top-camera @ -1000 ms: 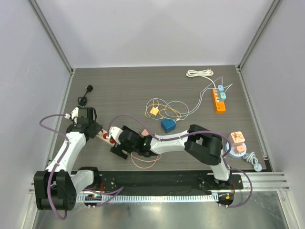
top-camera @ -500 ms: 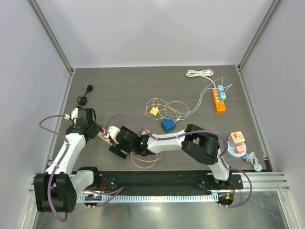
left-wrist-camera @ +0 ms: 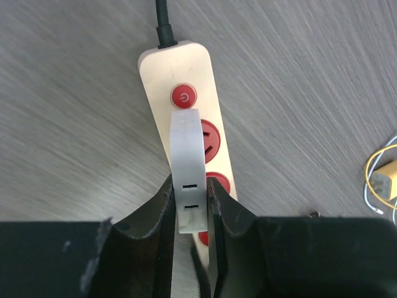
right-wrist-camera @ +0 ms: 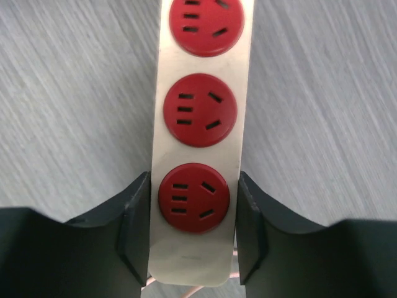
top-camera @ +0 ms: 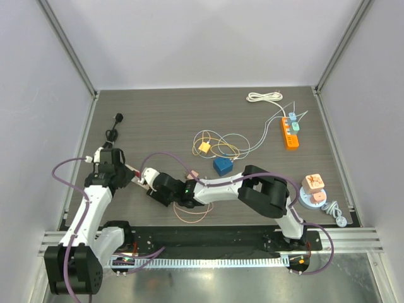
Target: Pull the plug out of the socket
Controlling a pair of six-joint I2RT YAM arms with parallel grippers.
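A cream socket strip (left-wrist-camera: 162,68) with red sockets lies on the dark wood-grain table. A black cable (left-wrist-camera: 162,18) leaves its far end. My left gripper (left-wrist-camera: 189,180) is shut on a white plug (left-wrist-camera: 187,139) that stands over the strip's sockets in front of the red power button (left-wrist-camera: 183,96). Whether its pins still sit in the socket is hidden. My right gripper (right-wrist-camera: 193,211) is shut on the other end of the strip (right-wrist-camera: 197,261), one finger pressed to each long side. In the top view both grippers meet over the strip (top-camera: 142,179) at the front left.
A blue box (top-camera: 222,165) and a small yellow plug with thin looped wires (top-camera: 204,147) lie mid-table. An orange power strip (top-camera: 290,132) and a white cable coil (top-camera: 264,97) sit back right. A black plug (top-camera: 112,129) lies far left, pink-orange items (top-camera: 314,188) at the right edge.
My right gripper has gone from wide open to shut on the end of the strip. The left gripper has tightened on the white plug and drawn slightly left and nearer.
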